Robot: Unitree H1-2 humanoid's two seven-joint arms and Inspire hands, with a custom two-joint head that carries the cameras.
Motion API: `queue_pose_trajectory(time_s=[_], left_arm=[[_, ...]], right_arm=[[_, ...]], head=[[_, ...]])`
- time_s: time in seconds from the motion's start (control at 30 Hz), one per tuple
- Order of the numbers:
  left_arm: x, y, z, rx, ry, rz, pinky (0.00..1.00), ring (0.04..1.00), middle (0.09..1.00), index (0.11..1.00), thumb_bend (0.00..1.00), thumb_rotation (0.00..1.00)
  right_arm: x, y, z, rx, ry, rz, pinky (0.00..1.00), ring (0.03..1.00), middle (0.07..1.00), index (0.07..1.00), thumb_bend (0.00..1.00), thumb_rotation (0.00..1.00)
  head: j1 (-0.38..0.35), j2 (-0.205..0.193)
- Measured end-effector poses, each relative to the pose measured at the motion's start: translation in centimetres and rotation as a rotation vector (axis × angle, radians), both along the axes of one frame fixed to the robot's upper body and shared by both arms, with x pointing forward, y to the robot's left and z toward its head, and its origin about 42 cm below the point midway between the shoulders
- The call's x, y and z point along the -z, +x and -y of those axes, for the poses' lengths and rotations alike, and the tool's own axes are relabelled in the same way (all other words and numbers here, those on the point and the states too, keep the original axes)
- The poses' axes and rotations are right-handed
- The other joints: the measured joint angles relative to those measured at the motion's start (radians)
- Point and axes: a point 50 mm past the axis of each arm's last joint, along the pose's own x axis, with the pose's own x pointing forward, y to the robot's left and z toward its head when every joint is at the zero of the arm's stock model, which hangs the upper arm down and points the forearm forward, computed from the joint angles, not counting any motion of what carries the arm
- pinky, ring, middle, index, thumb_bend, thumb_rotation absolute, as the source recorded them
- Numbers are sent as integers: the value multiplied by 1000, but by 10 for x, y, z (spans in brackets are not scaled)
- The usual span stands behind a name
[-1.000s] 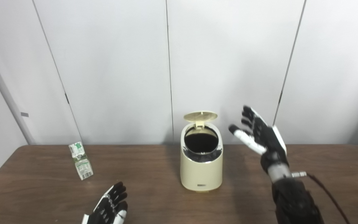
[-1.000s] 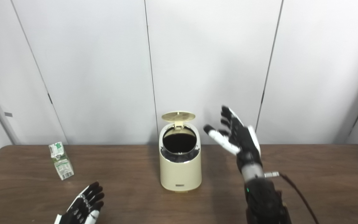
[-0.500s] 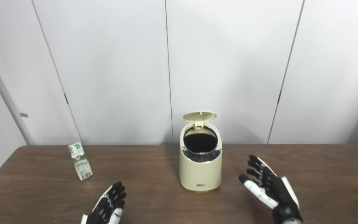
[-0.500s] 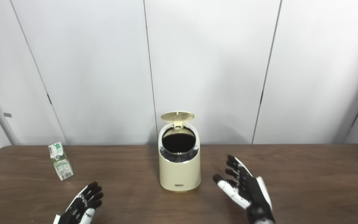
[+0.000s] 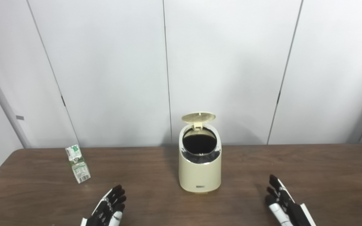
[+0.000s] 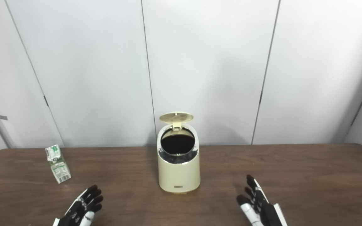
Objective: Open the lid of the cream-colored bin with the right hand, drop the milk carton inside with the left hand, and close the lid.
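Lid [image 5: 198, 117] up, bin [image 5: 200, 171] open. Both hands empty, fingers spread: left hand [image 5: 107, 212], right hand [image 5: 286, 208]. Carton [image 5: 78, 163] upright, far left; neither hand is touching it.

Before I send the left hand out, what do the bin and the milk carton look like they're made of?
The bin looks like smooth cream plastic with an even, slightly glossy skin, plus a shiny metal-looking ring at its mouth. The milk carton looks like printed paperboard: flat faces, sharp folds, gabled top. Both are guesses from appearance.
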Motion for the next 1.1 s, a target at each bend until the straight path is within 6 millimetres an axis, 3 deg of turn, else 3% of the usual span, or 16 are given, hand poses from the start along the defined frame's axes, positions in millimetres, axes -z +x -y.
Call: queue_pose_trajectory(time_s=[0.2,0.3,0.33,0.43,0.7,0.9,1.1], left_arm=[[0,0,0,8,-4,2,837,841,848,871,423,462],[0,0,2,8,1,8,829,828,837,866,415,460],[0,0,3,8,4,13,814,821,833,863,424,456],[-1,0,7,-1,19,27,783,809,827,859,445,450],[-1,2,14,-18,72,35,749,811,826,870,485,502],[-2,3,18,-45,76,51,600,744,820,884,485,365],[-2,2,16,-112,87,49,671,755,817,887,603,227]], right_arm=[[2,-3,3,2,24,21,942,975,979,955,611,871],[9,-4,9,17,26,11,939,977,985,968,586,890],[11,-4,11,21,27,17,947,980,988,975,574,899],[15,-3,20,20,35,28,945,976,985,976,577,902],[14,-2,28,2,79,27,929,958,972,956,606,898],[13,-2,31,-45,96,28,922,953,970,951,603,909],[11,-4,45,-49,102,31,845,922,941,921,630,869]], head=[[61,2],[141,-5],[219,-14],[287,-26],[359,-28],[387,-23],[405,-3]])
